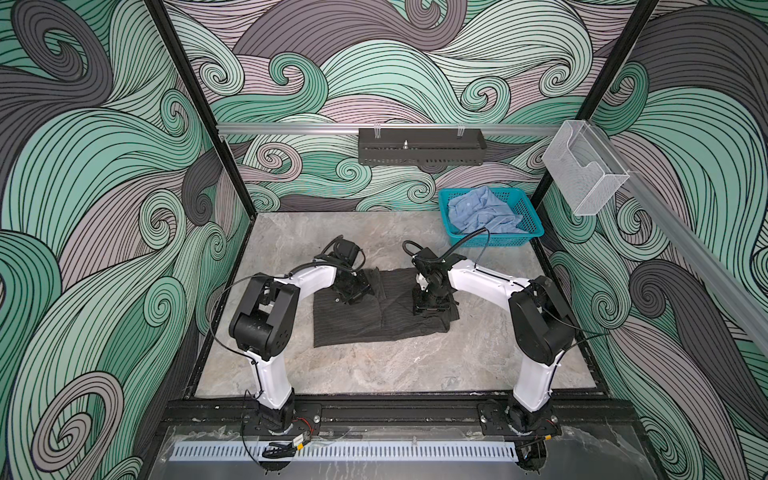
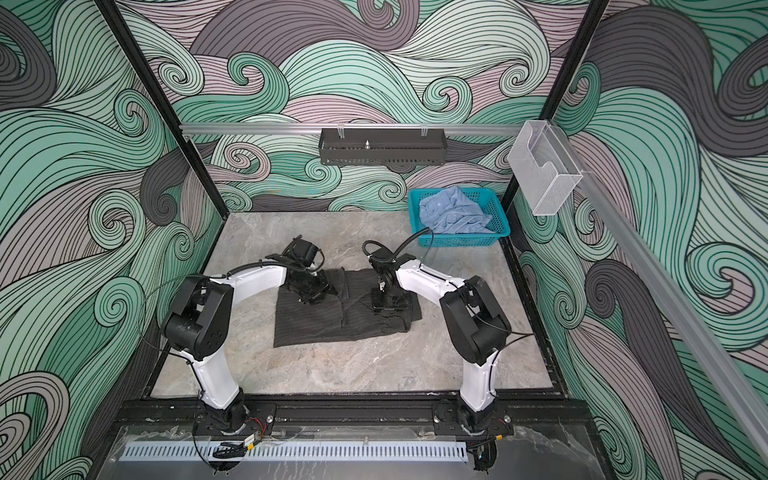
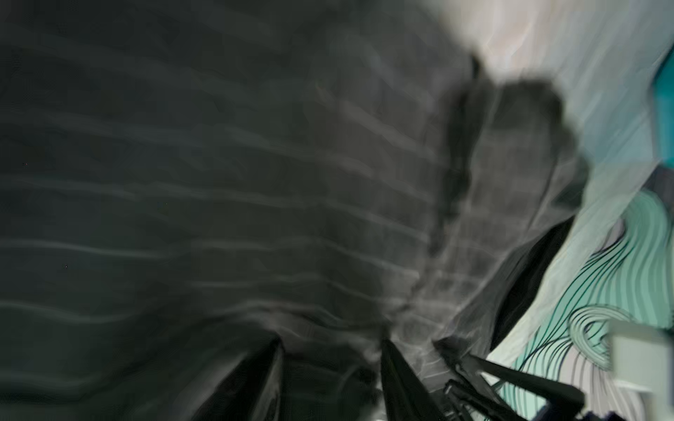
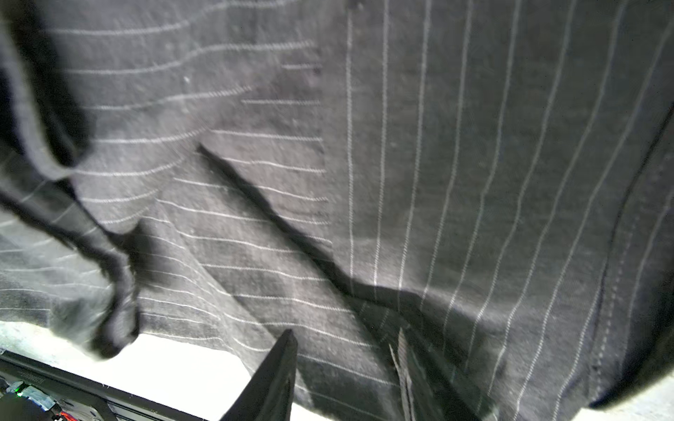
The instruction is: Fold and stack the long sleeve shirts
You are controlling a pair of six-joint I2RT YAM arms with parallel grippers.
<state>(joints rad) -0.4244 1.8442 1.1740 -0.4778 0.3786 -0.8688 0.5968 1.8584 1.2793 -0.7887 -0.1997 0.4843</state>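
Note:
A dark charcoal pinstriped long sleeve shirt (image 1: 365, 324) (image 2: 324, 328) lies partly folded in the middle of the table. My left gripper (image 1: 347, 297) (image 2: 309, 293) is down on its left back part. In the blurred left wrist view its jaws (image 3: 332, 342) stand apart over the striped cloth (image 3: 219, 182). My right gripper (image 1: 430, 306) (image 2: 388, 306) rests on the shirt's right part, and its jaws (image 4: 344, 333) are apart with cloth (image 4: 474, 145) bunched in folds beneath them. A crumpled light blue long sleeve shirt (image 1: 482, 210) (image 2: 451, 214) sits in the basket.
The teal mesh basket (image 1: 494, 242) (image 2: 461, 241) stands at the table's back right corner. A black perforated tray (image 1: 419, 151) hangs on the back rail and a white wire-mesh holder (image 1: 582, 174) on the right rail. Grey marble table (image 1: 374, 374) shows in front of the shirt.

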